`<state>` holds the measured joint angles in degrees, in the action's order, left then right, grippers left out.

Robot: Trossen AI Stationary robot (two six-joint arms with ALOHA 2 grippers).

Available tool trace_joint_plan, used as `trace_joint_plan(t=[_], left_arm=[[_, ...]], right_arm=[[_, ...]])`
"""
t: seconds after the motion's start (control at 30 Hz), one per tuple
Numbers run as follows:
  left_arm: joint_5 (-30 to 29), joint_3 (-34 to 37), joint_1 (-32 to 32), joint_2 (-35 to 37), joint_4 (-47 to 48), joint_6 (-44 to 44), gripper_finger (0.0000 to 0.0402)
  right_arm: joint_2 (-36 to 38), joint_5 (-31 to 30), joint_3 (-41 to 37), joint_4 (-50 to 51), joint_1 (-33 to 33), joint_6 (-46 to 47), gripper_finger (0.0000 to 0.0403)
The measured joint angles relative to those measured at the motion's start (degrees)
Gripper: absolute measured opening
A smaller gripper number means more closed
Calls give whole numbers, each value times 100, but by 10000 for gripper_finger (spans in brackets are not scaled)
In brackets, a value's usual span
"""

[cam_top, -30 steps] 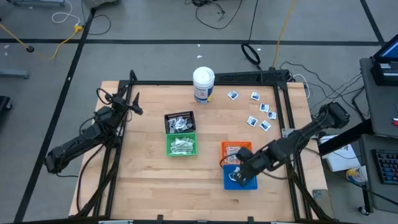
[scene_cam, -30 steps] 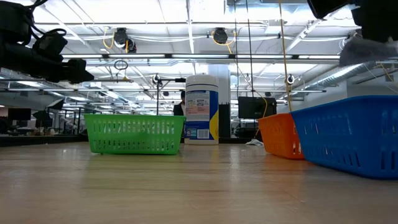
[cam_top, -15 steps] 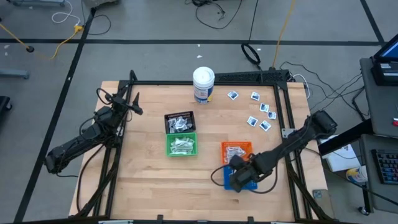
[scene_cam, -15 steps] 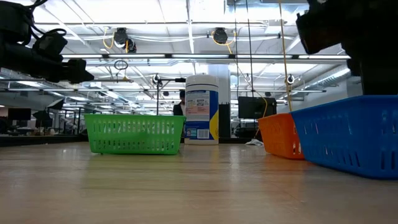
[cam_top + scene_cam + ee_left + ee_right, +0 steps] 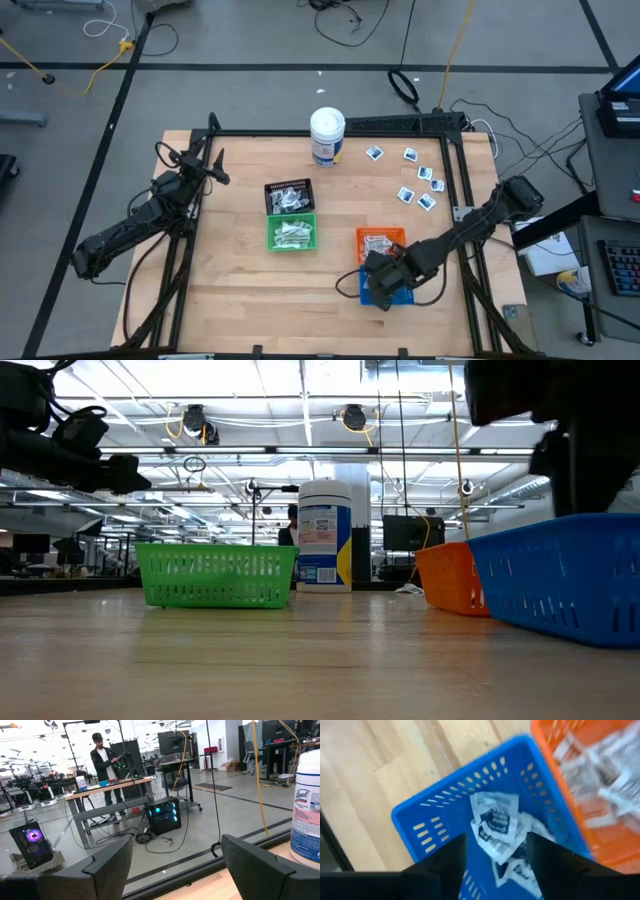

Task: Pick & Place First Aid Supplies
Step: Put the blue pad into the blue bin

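My right gripper hangs open just above the blue basket, fingers pointing down into it. White square packets with blue print lie in the basket between and below the fingers, apart from them. More first aid supplies fill the orange basket, the green basket and the black basket. Several loose packets lie on the table at the far right. My left gripper waits open and level at the table's far left.
A white canister with a blue-yellow label stands at the far edge, behind the black basket. A black frame rail runs along the table's right side. Bare wood lies between the basket pairs and along the near edge. A person stands far off in the room.
My right gripper has sunk toward the blue basket and shifted a little toward the table's left and near edges, rolling its wrist as it went. In the low view its dark body now fills the space just above the basket's rim.
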<state>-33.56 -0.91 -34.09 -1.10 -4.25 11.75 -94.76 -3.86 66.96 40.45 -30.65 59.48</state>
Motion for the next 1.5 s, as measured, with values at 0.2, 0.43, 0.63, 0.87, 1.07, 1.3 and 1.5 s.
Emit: trace_joint_plan(t=[0.2,0.43,0.63,0.87,1.07,1.3,1.5], left_arm=[[0,0,-1,-1,2,0,306],[0,0,-1,-2,0,0,306],[0,0,-2,-1,2,0,305],[-1,0,-2,0,2,0,305],[0,0,0,-2,0,0,306],[-1,0,-2,-1,1,0,306],[0,0,-1,-2,2,0,306]], right_arm=[[385,405,0,15,372,-1741,224],[782,546,0,209,974,-3771,222],[926,542,0,662,2014,-4603,218],[952,544,0,698,3532,-5499,222],[950,380,0,695,4851,-5892,222],[950,352,0,359,6258,-6309,222],[950,363,0,123,7211,-6515,222]])
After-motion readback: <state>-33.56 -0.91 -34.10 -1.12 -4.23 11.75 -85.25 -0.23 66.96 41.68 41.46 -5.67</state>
